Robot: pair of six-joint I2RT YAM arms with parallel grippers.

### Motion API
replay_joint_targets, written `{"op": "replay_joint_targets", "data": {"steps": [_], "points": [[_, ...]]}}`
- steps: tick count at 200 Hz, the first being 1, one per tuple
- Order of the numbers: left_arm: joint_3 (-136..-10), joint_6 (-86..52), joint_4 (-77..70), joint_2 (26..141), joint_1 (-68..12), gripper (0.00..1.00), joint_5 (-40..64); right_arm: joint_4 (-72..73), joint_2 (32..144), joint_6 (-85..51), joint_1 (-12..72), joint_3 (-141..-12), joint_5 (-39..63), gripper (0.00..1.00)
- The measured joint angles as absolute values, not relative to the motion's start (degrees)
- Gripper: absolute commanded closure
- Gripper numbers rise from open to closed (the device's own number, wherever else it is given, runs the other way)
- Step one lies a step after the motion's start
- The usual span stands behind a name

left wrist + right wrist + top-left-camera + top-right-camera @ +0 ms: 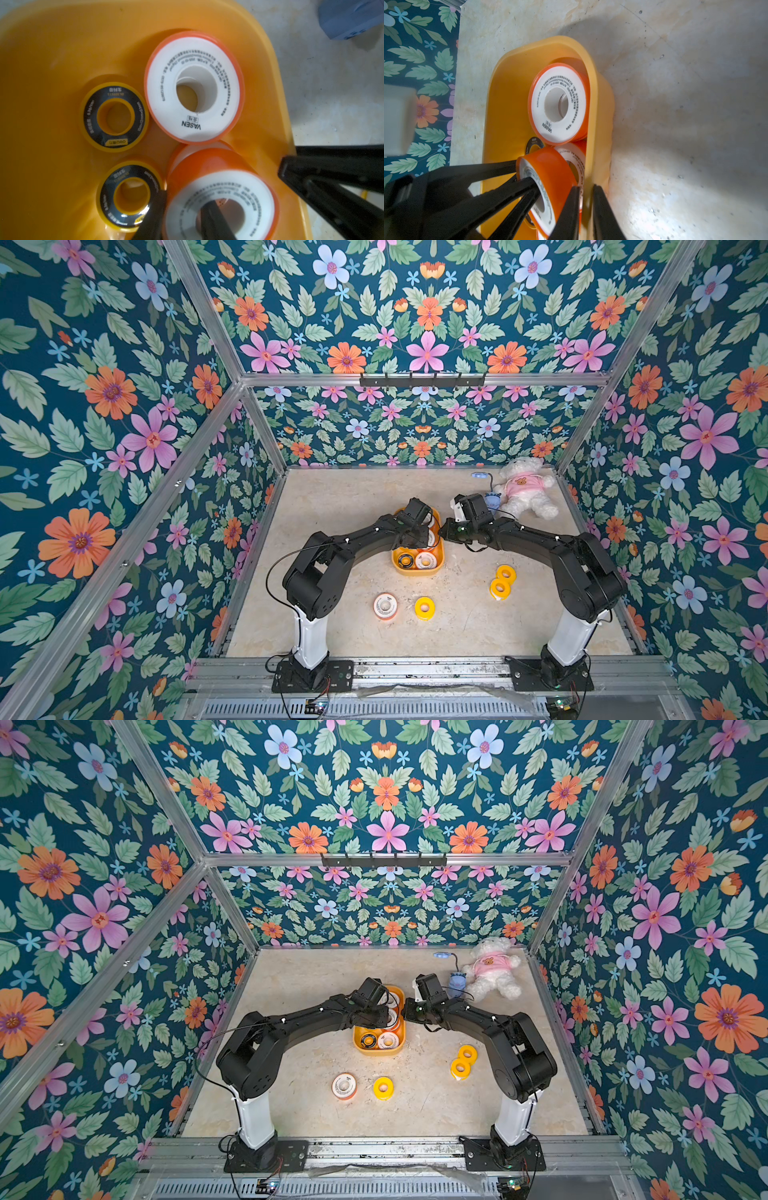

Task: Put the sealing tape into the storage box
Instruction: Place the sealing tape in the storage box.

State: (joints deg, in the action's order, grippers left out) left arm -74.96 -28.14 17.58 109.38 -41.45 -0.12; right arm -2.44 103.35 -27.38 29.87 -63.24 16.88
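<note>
A white-faced, orange-rimmed roll of sealing tape [220,180] is hanging tilted inside the storage box [417,571], and the left tool [182,216] is gripping it with one finger [214,220] threaded through the core and the other pressing on the orange rim from outside. That hold is pinching only the roll's wall, which, I judge, is letting narrow jaws carry a roll too broad to span. A second white-faced roll [162,89] is leaning against the box's wall just beside it, another is showing partly from under the held one, and whether those two are touching I cannot tell. A black-and-yellow ring [91,112] and its twin [106,199] are lying flat on the box's floor on the other side, so the free space for this roll is looking tight. The right tool [586,193] is clamping the box's side wall, one finger inside and one outside, jaws closed on the thin plastic; this is probably steadying the light box so that it is not sliding while the roll is being set in. Out on the counter [340,506], well apart from the box, a lone white-faced roll [378,601] and a yellow roll [417,608] are lying side by side near the left arm, and two more yellow rolls [498,572] are sitting touching near the right arm, all four waiting their turn. A blue gadget [493,502] and a teddy bear [525,489] are lying at the far corner, apart from the job.
</note>
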Motion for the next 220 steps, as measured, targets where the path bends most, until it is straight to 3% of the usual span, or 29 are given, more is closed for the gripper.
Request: {"op": "replay_joint_targets", "data": {"steps": [74,123,167,220], "points": [[-75.3,-28.2,17.4,110.1,-41.5,0.56,-0.1,-2.9,103.4,-27.3,29.9,-63.3,16.9,0.81],[-75.2,-28.2,17.1,110.0,-41.5,0.67,0.1,-2.9,103.4,-27.2,29.9,-63.3,16.9,0.81],[-75.7,-28.2,16.7,110.3,-41.5,0.67,-0.1,-3.1,103.3,-27.1,29.9,-63.3,16.9,0.81],[-75.9,-28.3,16.7,110.4,-41.5,0.56,-0.4,-3.2,103.1,-27.0,29.9,-63.3,16.9,0.8]]}}
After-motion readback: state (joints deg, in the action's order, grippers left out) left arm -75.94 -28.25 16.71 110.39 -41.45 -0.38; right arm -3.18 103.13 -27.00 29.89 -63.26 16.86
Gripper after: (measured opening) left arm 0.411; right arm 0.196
